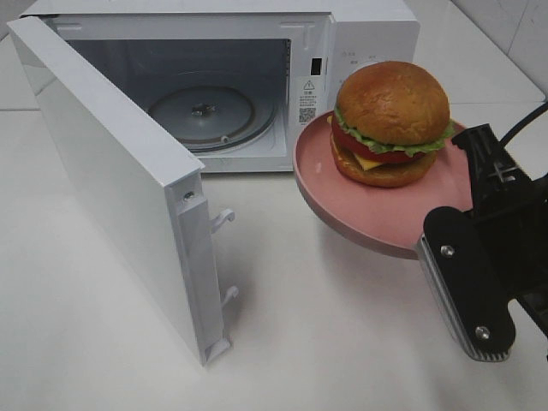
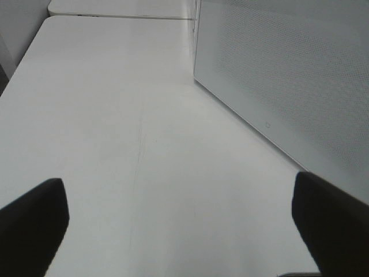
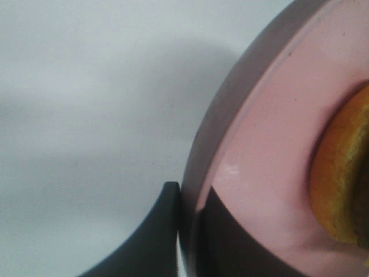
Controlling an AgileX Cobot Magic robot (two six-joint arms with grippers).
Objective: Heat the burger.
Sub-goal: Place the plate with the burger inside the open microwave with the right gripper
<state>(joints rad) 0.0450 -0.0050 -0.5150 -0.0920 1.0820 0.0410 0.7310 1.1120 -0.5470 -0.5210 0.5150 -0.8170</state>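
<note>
Door [image 1: 111, 171] of the microwave [image 1: 360, 34] is already standing open, swung out to the left, and the turntable [image 1: 201, 111] inside is sitting bare. So opening looks done and loading is not.

Burger [image 1: 392, 124] is sitting on a pink plate [image 1: 360, 210], a bit toward the far side of it. The plate is hanging tilted above the counter [image 1: 325, 342], just right of the oven opening and in front of the control panel, not yet inside.

Right pincer [image 3: 189, 231] is clamping the plate's near rim, 1 finger above and 1 below; it is not touching the burger itself.

Left pincer [image 2: 181, 219] is hovering with its 2 fingers spread wide and nothing between them, over bare counter beside a white perforated panel.

Judging progress: roughly the middle. Left to do: carrying the plate through the opening, setting it on the turntable, letting go, backing out, shutting the door, starting the heat. The tilt is looking like the risk, since the burger could be sliding.
</note>
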